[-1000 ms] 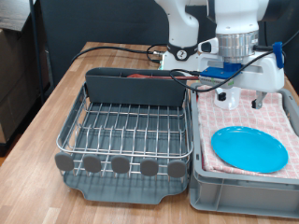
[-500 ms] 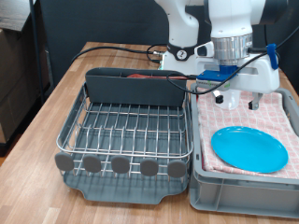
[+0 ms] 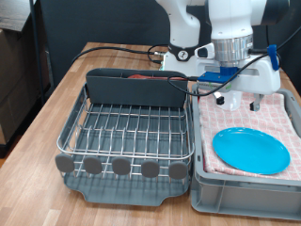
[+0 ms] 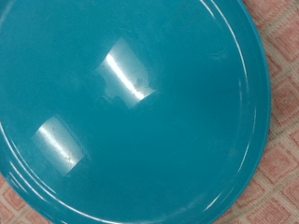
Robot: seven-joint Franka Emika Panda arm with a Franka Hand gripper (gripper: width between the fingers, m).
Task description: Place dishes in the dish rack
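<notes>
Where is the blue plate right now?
The blue plate lies flat on the checked cloth in the grey bin, at the exterior view's lower right, beside the dish rack and below the pincer.

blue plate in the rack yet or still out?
Out. The round flat sky-blue plate lies flat on the checked pinkish cloth in the grey plastic bin, beside the silver wire dish rack.

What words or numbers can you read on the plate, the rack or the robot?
None can be read.
Plate: plain blue, only light glare.
Rack: no label showing.
Arm: white, no readable mark.
Claw: over the cloth, no writing seen.
</notes>
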